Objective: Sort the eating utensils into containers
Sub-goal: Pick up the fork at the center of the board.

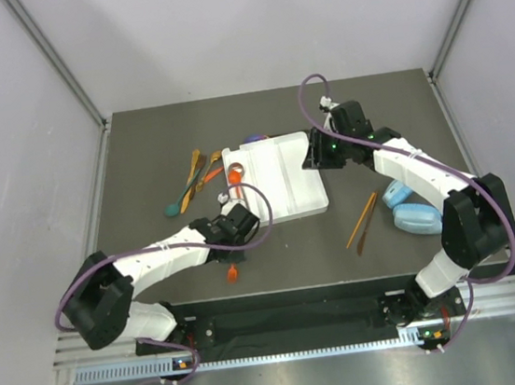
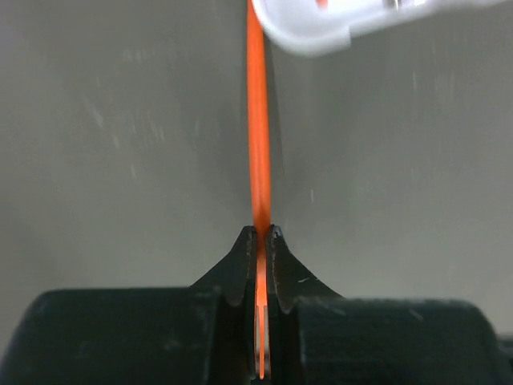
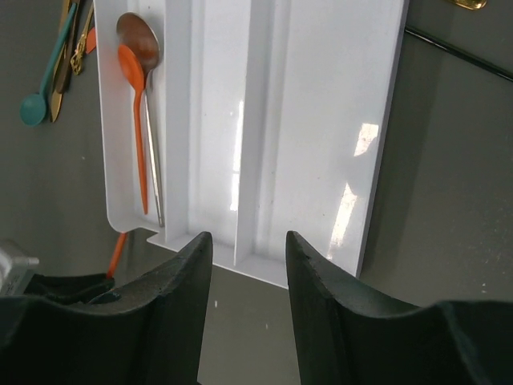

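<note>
Tightly pressed together, the left claw (image 2: 260,234) pinches an orange fork (image 2: 256,120) that lies flat on the grey bench (image 2: 120,160). The fork's long axis runs straight away from the wrist. Its slotted, tined end sits back between the fingers, toward the bench's near edge. Its thin handle points at the near left corner of the white divided tray (image 2: 309,32). Whether the handle tip stops beside that rounded corner or slips under it cannot be told. Seen from above, the fork's head pokes out beneath the left arm (image 1: 153,262), outside the tray.

The right claw (image 3: 248,238) has its jaws apart and grips nothing; it hangs by the tray's right edge. The tray's long compartments run from near to far. Its leftmost compartment holds an orange spoon (image 3: 141,144) and a brownish metal spoon (image 3: 140,36), side by side and lengthwise, bowls at the far end.

Left of the tray, loose on the bench, lie a teal spoon (image 3: 34,108) and gold utensils (image 1: 200,169), handles angled far and right. Right of the tray lie two orange-gold sticks (image 1: 363,222), near two light-blue oval cases.
</note>
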`<action>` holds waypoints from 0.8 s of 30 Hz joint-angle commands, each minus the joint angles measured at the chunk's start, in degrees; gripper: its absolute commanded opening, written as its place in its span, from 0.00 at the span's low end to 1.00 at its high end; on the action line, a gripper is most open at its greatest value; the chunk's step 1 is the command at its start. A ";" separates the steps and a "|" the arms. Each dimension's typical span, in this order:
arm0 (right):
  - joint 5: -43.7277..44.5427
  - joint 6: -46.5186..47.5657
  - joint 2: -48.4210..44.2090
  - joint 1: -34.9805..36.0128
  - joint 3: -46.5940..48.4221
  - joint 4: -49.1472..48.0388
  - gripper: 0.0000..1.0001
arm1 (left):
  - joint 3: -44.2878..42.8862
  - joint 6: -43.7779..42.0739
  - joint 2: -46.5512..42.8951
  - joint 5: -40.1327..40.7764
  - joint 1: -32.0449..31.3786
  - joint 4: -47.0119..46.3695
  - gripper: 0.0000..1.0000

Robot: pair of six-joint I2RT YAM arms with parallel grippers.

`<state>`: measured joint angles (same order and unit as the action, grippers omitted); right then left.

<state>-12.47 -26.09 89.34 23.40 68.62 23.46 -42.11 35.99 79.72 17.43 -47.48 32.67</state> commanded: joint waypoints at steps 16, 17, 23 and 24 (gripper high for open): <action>-2.30 4.20 -0.04 -1.16 -1.12 -0.88 0.41 | -23.88 2.08 -2.21 -7.76 -13.59 33.25 0.00; -2.30 4.11 -0.04 -1.42 -1.21 -1.05 0.41 | -27.03 -0.11 -1.16 -8.02 -15.77 33.69 0.00; -2.30 4.55 -1.88 -3.79 -1.82 -0.88 0.40 | -34.79 -13.72 10.51 -8.65 -17.82 33.70 0.00; -2.21 4.73 -2.24 -4.23 -2.00 -0.61 0.40 | -35.93 -14.88 11.85 -7.77 -17.82 33.17 0.00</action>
<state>-15.07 -22.63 90.50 21.65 67.05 23.64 -74.11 31.22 85.38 9.30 -65.23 64.58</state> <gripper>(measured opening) 0.404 0.036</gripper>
